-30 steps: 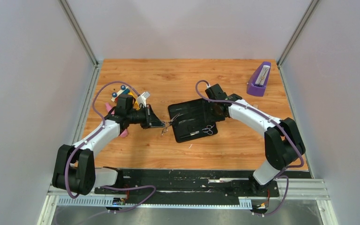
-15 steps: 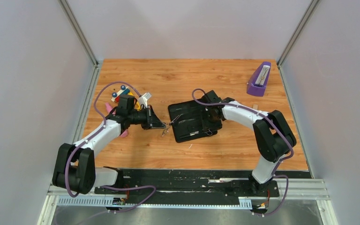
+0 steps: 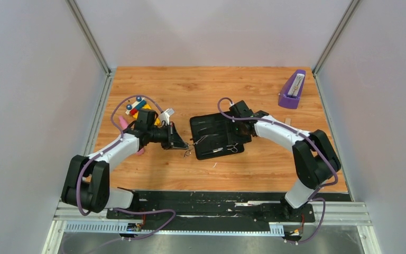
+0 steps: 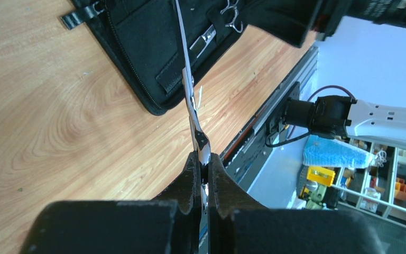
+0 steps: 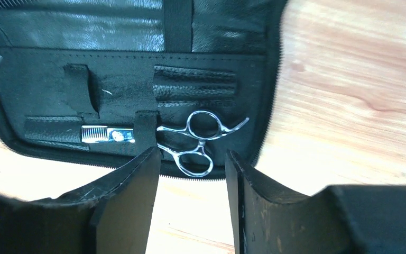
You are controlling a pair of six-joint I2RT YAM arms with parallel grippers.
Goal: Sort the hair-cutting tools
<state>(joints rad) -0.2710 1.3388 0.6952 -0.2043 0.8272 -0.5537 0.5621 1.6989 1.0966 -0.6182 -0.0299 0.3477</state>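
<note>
One scissors (image 4: 186, 74) sits clenched in our left gripper (image 4: 204, 160); we'd slide it flat into the case (image 4: 137, 42); right gripper (image 5: 193, 159) parted.

Left arm (image 3: 113, 151) reaches inward toward centre, forearm low. Left hand (image 4: 204, 161) pinched tight on a pair of scissors (image 4: 190, 106). Right arm (image 3: 280, 129) folded at a raised elbow, forearm angled inward. Right hand (image 5: 193, 159) points downward, its two fingers standing apart.

Blades of the held scissors (image 5: 200, 143) show above the case (image 5: 111, 84)
</note>
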